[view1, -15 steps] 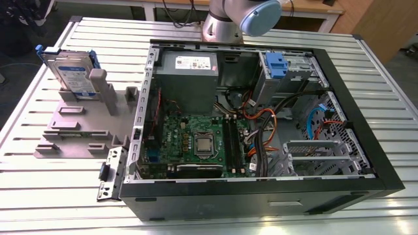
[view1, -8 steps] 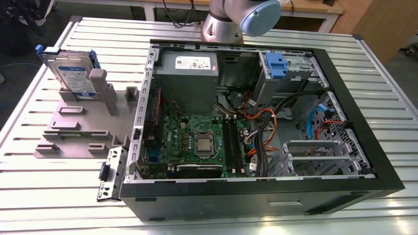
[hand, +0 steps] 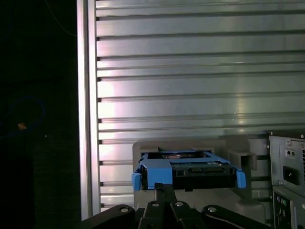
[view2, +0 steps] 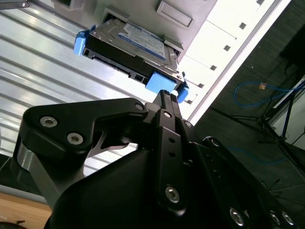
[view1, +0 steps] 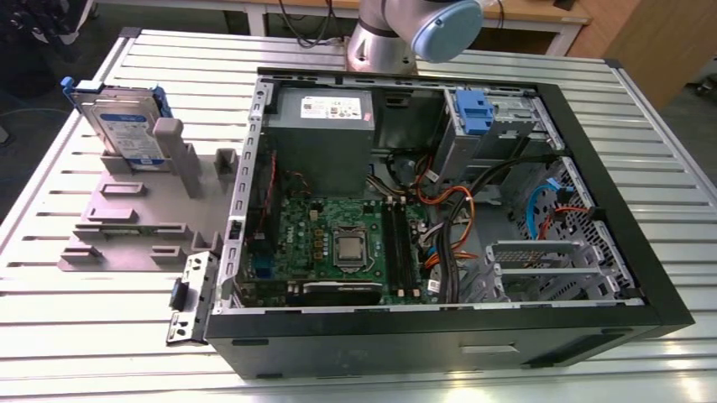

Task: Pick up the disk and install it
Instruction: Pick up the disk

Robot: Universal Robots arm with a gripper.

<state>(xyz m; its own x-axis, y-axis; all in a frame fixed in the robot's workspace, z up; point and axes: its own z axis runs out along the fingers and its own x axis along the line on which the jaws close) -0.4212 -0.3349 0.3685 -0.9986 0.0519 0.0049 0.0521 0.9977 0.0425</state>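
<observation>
Standing on edge at the exterior view's left, one silver-grey disk [view1: 121, 126] in a blue plastic carrier sits in one grey plastic rack [view1: 123, 222] near the slatted metal table [view1: 67, 336] edge. One open black computer case [view1: 448, 336] lies to its right. One black gripper [view2: 165, 95], fingers closed on nothing, hangs near the disk.

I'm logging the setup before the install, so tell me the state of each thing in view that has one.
disk: standing on edge in the grey holder, not gripped.
grey holder: on the table, holding the disk.
gripper: shut, empty, apart from the disk.
computer case: lying on its side, side panel off, inside exposed.
</observation>
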